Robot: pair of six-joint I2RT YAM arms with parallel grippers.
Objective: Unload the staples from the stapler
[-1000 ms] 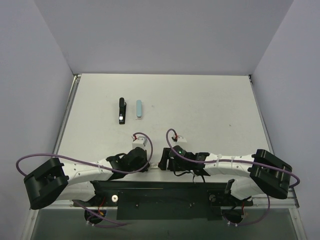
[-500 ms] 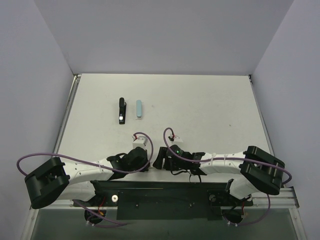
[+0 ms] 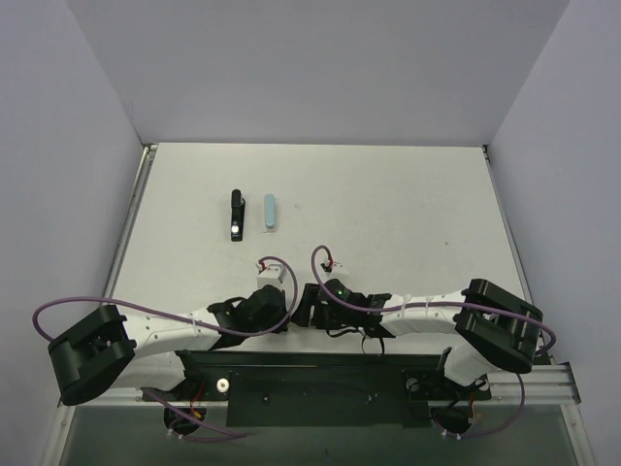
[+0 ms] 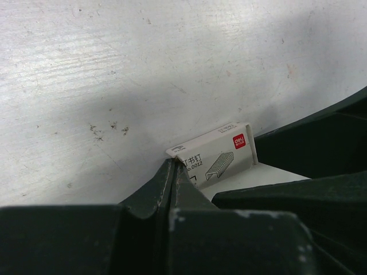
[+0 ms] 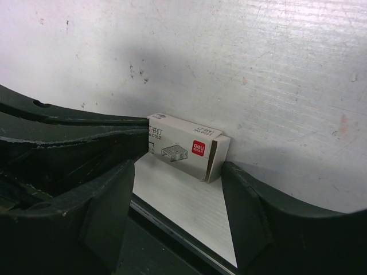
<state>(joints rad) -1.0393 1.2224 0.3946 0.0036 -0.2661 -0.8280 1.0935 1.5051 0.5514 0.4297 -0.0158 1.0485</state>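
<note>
A black stapler [image 3: 235,215] lies at the far left of the table, with a light blue oblong piece [image 3: 270,212] just right of it. Both arms are low at the near edge. My left gripper [image 3: 279,316] is shut and holding a small white staple box. In the left wrist view its closed tips [image 4: 174,164] grip the near corner of the box [image 4: 217,157]. My right gripper [image 3: 310,309] is open, and in the right wrist view [image 5: 179,172] the same staple box [image 5: 186,146] stands just ahead of its fingers. Both grippers are far from the stapler.
The table [image 3: 388,214] is white and scuffed, with grey walls on three sides. A black base rail [image 3: 310,374] runs along the near edge under the arms. Purple cables [image 3: 146,311] loop over both arms.
My right arm has slid left, bringing its gripper closer to the left gripper. The left arm, the stapler and the blue piece have not moved.
</note>
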